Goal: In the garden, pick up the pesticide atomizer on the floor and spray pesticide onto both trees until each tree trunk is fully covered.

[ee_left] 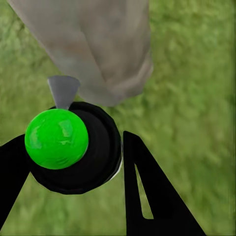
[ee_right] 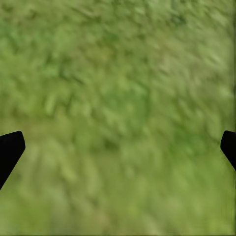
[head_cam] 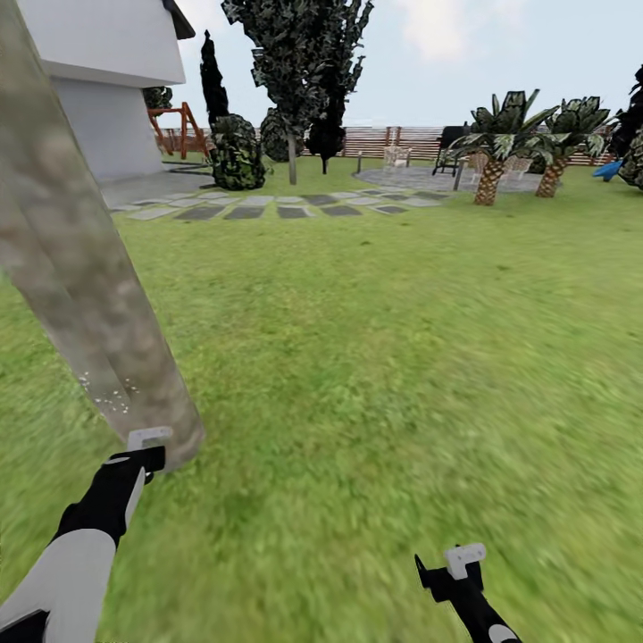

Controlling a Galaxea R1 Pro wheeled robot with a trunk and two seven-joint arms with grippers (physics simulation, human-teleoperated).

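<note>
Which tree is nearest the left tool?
The thick mottled grey-brown trunk beside the left tool, not the scaly palms by the fence.

**Sprayer held at the foot of the trunk**

The left gripper (ee_left: pixel 105 162) has its black jaws closed around the sprayer (ee_left: pixel 73 147), a black body with a bright green round cap. Its grey nozzle (ee_left: pixel 63 90) points at the grey-brown tree trunk (ee_left: pixel 98 44) in the upper frame. Blurry grass (ee_left: pixel 196 123) lies around.

One thick mottled grey-brown tree trunk (head_cam: pixel 85 286) is showing at the left of the frame, two scaly-trunked palms (head_cam: pixel 491 156) at the upper right, and two robot arms (head_cam: pixel 89 536) along the bottom.
</note>
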